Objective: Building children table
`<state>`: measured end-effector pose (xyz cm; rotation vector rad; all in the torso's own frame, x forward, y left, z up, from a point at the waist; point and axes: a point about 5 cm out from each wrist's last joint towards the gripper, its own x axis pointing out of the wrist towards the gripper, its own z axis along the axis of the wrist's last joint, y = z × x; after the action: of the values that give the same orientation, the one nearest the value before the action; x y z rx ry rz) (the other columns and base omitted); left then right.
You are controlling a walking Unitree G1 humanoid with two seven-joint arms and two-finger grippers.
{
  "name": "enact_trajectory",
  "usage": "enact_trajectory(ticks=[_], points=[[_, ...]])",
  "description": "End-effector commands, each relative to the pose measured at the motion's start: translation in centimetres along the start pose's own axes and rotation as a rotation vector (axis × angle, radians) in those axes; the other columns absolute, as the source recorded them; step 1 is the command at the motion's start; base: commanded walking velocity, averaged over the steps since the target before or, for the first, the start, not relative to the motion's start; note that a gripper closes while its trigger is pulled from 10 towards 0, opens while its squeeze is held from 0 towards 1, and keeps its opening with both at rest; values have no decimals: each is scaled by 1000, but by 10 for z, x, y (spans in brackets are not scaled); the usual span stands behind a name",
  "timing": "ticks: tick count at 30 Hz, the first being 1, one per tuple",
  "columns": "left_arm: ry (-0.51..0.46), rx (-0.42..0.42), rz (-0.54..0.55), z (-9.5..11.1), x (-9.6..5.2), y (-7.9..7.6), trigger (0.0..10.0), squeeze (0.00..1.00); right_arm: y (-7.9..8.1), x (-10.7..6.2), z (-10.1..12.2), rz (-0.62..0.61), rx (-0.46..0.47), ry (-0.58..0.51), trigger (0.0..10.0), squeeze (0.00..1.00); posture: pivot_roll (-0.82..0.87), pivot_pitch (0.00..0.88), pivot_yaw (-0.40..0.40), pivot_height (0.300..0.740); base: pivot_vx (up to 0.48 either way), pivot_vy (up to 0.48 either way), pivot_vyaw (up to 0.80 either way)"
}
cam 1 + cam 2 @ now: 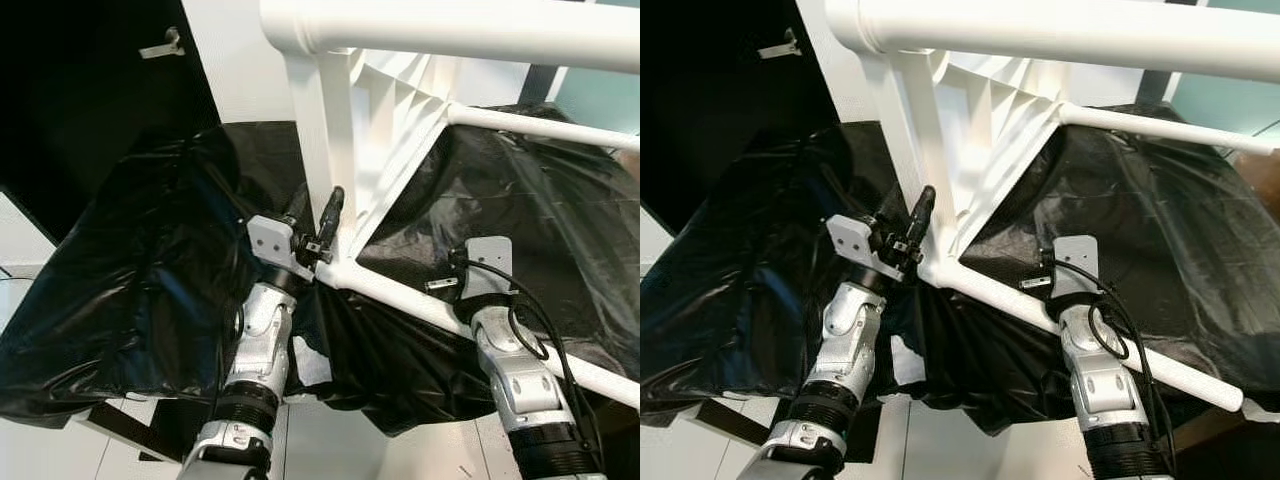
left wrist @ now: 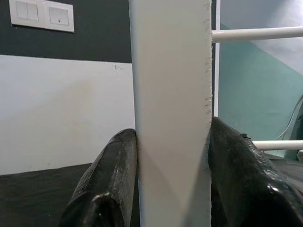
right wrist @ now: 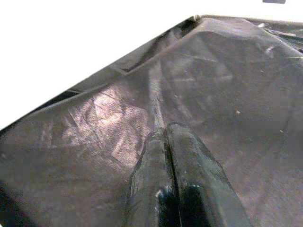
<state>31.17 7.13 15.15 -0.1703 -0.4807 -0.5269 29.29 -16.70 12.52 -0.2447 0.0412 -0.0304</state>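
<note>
Two arms of mine reach up from below in the left eye view. My left fingers (image 1: 322, 222) stand upright around a flat white leg (image 1: 312, 130) of the white table frame (image 1: 400, 110), which lies tipped over a counter draped in black plastic sheeting (image 1: 130, 270). A thick white tube (image 1: 450, 28) of the frame crosses the top, and a thinner white rail (image 1: 400, 295) runs slantwise down from the leg's foot toward my right. My right wrist (image 1: 487, 268) sits just behind that rail, over the sheeting.

Right eye view: the same scene, with the long rail (image 1: 1120, 345) passing under my right arm and a second thin white rod (image 1: 1160, 128) reaching off to the right above the sheeting.

Left wrist view: both black fingers (image 2: 111, 184) press flat against the two sides of the white leg (image 2: 170, 113), clamped on it. Behind is a wall, dark above and white below, with a white switch plate (image 2: 41, 14), and a teal wall with two more white rods.

Right wrist view: my right fingers (image 3: 176, 189) lie pressed together with nothing between them, pointing across the wrinkled sheeting (image 3: 227, 85).
</note>
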Motion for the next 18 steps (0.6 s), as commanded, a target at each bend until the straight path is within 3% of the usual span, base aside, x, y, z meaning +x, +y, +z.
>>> enact_trajectory(ticks=[1,2,8,9,10,11,12,18], points=[[245,-132,-208,-41,-29,-20,10000,733,3,-1,-7,12,6,35,10000,0,-132,16,60,740,0,0,0],[249,-144,-219,-42,-30,-21,10000,1000,3,-2,-7,10,7,36,10000,0,-132,17,61,740,0,0,0],[260,-159,-252,-43,-34,-23,10000,1000,3,-5,-10,5,9,43,10000,0,-132,18,62,740,0,0,0],[263,-158,-259,-44,-34,-24,10000,729,3,-5,-11,4,10,45,10000,0,-130,18,62,740,0,0,0],[263,-158,-259,-44,-34,-24,10000,729,3,-5,-11,4,10,45,10000,0,-130,18,62,740,0,0,0],[265,-158,-266,-44,-34,-24,10000,118,3,-4,-11,5,10,46,10000,0,-128,16,62,740,0,0,0],[266,-157,-271,-44,-34,-24,10000,0,4,-4,-11,5,11,46,10000,0,-128,16,62,740,0,0,0],[259,-153,-282,-43,-29,-26,10000,0,5,-2,-10,8,13,45,10000,0,-126,8,65,740,0,0,0]])
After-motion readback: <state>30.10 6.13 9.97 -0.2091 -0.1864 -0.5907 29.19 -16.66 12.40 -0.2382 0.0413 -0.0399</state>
